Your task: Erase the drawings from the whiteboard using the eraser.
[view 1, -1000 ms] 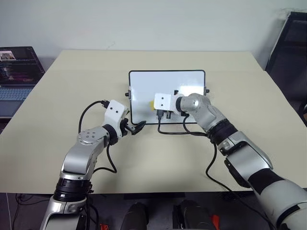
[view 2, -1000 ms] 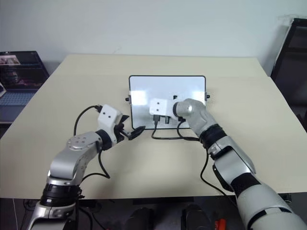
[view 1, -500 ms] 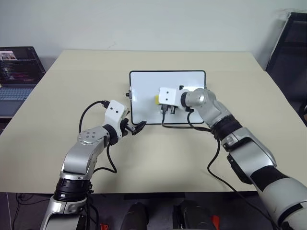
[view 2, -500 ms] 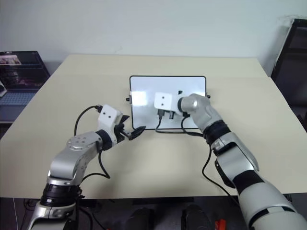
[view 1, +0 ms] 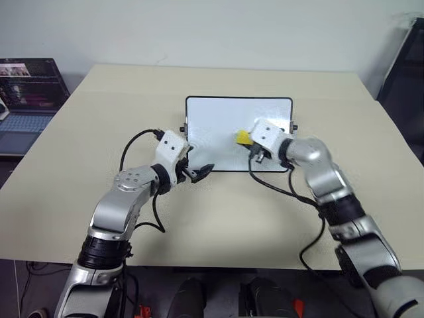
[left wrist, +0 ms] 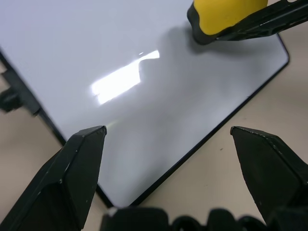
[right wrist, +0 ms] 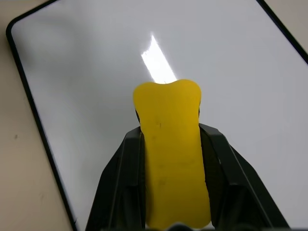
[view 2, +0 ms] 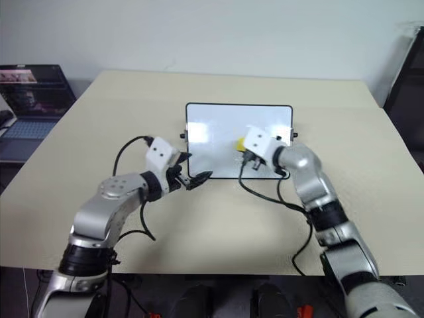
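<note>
Small yellow block eraser (right wrist: 172, 154) clamped between the two black fingers of the right gripper (right wrist: 173, 192), one finger (right wrist: 120, 183) pressed on each long side, yellow tip sticking out past the fingertips. In the head views, eraser (view 1: 244, 138) held over the right-hand middle of the board's white face, just ahead of the white wrist housing. In the left wrist view, black underside of the eraser (left wrist: 211, 21) close to the surface; actual contact hard to judge.

Small rectangular whiteboard with thin black frame and rounded corners (view 1: 218, 126) lying flat at the middle of the beige table (view 1: 79, 152), little black knobs on both short sides. White face looking clean, only a glare streak across it; no marker drawings to be made out in any view.

Left gripper (view 1: 204, 170) at the board's near left corner, just off the frame, fingers spread wide and holding nothing. In the left wrist view, both black fingertips (left wrist: 72, 163) far apart, framing the board's near edge and corner.

Compared with a second ago: eraser and right gripper shifted rightwards across the board, from left of centre to right of centre, right arm drawn back and elbow bent more. Left gripper much the same, at the same corner. Whole picture shifted a little too, so camera moved.

Open laptop (view 1: 26, 93) at far left, beyond the table edge.
</note>
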You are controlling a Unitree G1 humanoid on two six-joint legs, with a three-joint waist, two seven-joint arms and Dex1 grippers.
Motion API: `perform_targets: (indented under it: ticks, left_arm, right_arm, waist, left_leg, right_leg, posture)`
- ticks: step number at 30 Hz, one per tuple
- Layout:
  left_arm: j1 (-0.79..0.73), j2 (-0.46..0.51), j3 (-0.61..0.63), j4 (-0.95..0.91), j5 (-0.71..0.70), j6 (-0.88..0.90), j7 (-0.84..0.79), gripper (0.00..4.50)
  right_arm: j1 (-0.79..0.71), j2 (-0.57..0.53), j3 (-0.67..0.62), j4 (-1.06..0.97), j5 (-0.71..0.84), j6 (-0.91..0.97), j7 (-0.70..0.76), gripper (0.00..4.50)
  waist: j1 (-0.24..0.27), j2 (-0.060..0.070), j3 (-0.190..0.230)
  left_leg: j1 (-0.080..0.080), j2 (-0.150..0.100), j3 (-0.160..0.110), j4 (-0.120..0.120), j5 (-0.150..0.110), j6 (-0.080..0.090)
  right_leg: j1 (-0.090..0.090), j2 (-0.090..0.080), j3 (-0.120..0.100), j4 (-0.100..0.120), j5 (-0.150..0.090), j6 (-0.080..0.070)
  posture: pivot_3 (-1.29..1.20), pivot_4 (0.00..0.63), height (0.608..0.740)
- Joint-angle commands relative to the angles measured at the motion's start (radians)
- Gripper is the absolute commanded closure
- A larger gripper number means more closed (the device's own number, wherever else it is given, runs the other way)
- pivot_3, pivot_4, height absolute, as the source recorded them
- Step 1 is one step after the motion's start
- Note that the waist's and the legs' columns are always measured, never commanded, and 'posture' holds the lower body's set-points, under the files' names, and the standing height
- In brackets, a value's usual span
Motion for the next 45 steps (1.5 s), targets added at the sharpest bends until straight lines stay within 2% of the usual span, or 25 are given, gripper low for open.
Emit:
perform_targets:
  ticks: [1,6,10,15,23,33,35,38,43,45]
  left_arm:
    - [-0.034,0.024,-0.041,-0.065,-0.023,-0.042,-0.093,0.00]
    - [-0.080,0.028,-0.139,-0.031,-0.017,-0.144,-0.242,0.00]
    - [-0.137,-0.009,-0.232,0.056,0.029,-0.266,-0.320,0.00]
    - [-0.211,-0.087,-0.280,0.186,0.039,-0.358,-0.396,0.00]
    - [-0.286,-0.160,-0.292,0.393,0.085,-0.493,-0.455,0.00]
    - [-0.300,-0.193,-0.282,0.440,0.107,-0.546,-0.480,0.00]
    - [-0.300,-0.197,-0.278,0.439,0.107,-0.549,-0.480,0.00]
    - [-0.294,-0.199,-0.277,0.430,0.105,-0.551,-0.483,0.00]
    - [-0.294,-0.205,-0.277,0.432,0.108,-0.556,-0.478,0.00]
    - [-0.293,-0.207,-0.269,0.427,0.107,-0.551,-0.465,0.00]
  right_arm:
    - [0.121,-0.001,-0.136,-0.277,0.053,0.176,-0.054,3.34]
    - [0.322,0.107,-0.311,-0.538,0.066,0.364,-0.249,3.34]
    - [0.416,0.190,-0.342,-0.618,0.050,0.435,-0.381,3.34]
    - [0.451,0.243,-0.363,-0.615,0.070,0.534,-0.467,3.34]
    - [0.455,0.222,-0.401,-0.514,0.124,0.547,-0.517,3.34]
    - [0.416,0.241,-0.463,-0.411,0.194,0.534,-0.596,3.34]
    - [0.410,0.242,-0.482,-0.398,0.213,0.532,-0.608,2.61]
    - [0.409,0.242,-0.491,-0.391,0.239,0.527,-0.611,1.77]
    - [0.411,0.236,-0.485,-0.389,0.266,0.516,-0.612,0.01]
    - [0.408,0.235,-0.486,-0.400,0.274,0.501,-0.615,0.01]
  waist:
    - [0.000,0.000,0.000]
    - [-0.001,0.000,0.000]
    - [-0.001,0.000,0.000]
    - [-0.004,0.000,0.000]
    - [-0.003,0.000,0.000]
    - [-0.003,0.000,0.000]
    - [-0.003,0.000,0.000]
    - [-0.003,0.000,0.000]
    - [-0.003,0.000,0.000]
    - [-0.003,0.000,0.000]
  left_leg:
    - [0.000,0.000,0.000,0.000,0.000,0.000]
    - [-0.001,0.000,0.000,0.000,0.000,0.000]
    - [0.000,-0.001,0.001,0.001,0.000,0.000]
    - [0.001,0.000,0.003,0.001,0.000,0.000]
    - [0.001,0.000,0.004,0.001,0.000,0.000]
    - [0.001,0.000,0.004,0.001,0.000,0.001]
    - [0.001,0.000,0.004,0.001,0.000,0.001]
    - [0.001,0.000,0.004,0.001,0.000,0.001]
    - [0.001,0.000,0.004,0.001,0.000,0.001]
    - [0.001,0.000,0.004,0.001,0.000,0.001]
  right_leg:
    - [0.000,0.000,0.000,0.000,0.000,0.000]
    - [-0.001,0.000,0.000,0.000,0.000,0.000]
    - [0.000,0.001,0.000,0.001,0.000,0.000]
    - [0.000,0.003,0.001,0.003,0.000,0.000]
    - [-0.001,0.007,0.001,0.003,0.000,0.000]
    - [-0.001,0.008,0.002,0.003,0.000,0.000]
    - [-0.001,0.007,0.002,0.003,0.000,0.000]
    - [-0.001,0.008,0.002,0.003,0.000,0.000]
    - [-0.001,0.008,0.002,0.003,0.000,0.000]
    - [-0.001,0.008,0.002,0.003,0.000,0.000]
  posture:
    - [0.00,0.150,0.740]
    - [0.00,0.150,0.740]
    - [0.00,0.150,0.740]
    - [0.00,0.150,0.740]
    - [0.00,0.150,0.740]
    - [0.00,0.150,0.740]
    - [0.00,0.150,0.740]
    - [0.00,0.150,0.740]
    - [0.00,0.150,0.740]
    - [0.00,0.150,0.740]
